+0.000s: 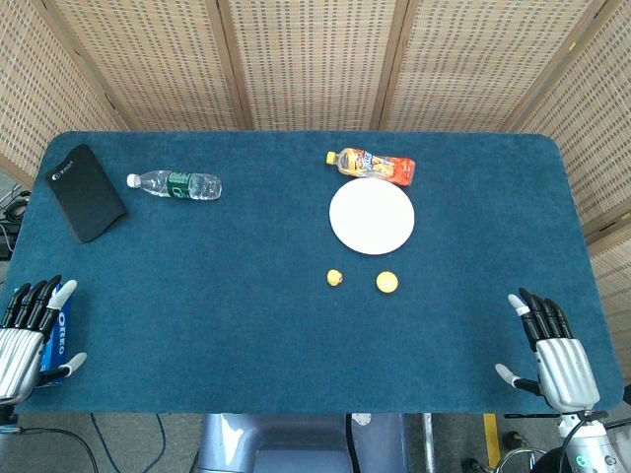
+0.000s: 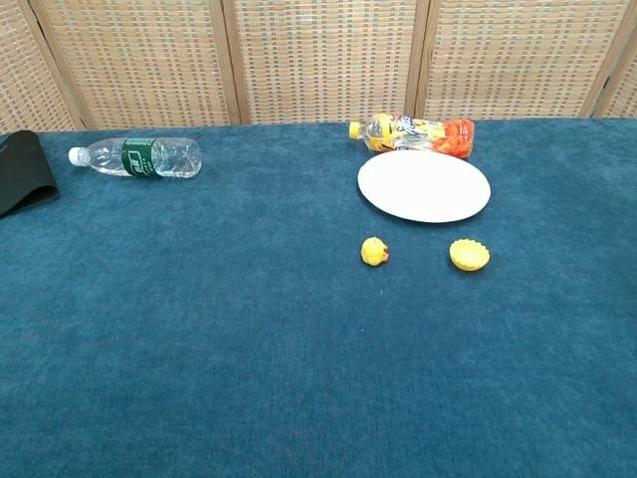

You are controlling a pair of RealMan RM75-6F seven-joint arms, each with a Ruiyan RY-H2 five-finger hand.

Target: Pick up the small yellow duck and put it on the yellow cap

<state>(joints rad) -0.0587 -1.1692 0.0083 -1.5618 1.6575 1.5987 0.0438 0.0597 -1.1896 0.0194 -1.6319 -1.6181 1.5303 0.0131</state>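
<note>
The small yellow duck point(image 1: 335, 278) point(image 2: 374, 251) stands on the blue cloth just below the white plate. The yellow cap point(image 1: 386, 282) point(image 2: 469, 255) lies a short way to its right, apart from it. My right hand point(image 1: 554, 355) hovers at the near right corner of the table, fingers spread, holding nothing, far from both objects. At the near left edge my left hand point(image 1: 28, 340) is likewise spread and empty. Neither hand shows in the chest view.
A white plate point(image 1: 372, 217) point(image 2: 424, 185) lies behind the duck, with an orange drink bottle point(image 1: 372, 165) point(image 2: 412, 133) behind it. A clear water bottle point(image 1: 175, 184) point(image 2: 136, 157) and a black pouch point(image 1: 88, 192) point(image 2: 22, 185) lie at far left. A blue packet point(image 1: 56, 330) sits under the left hand.
</note>
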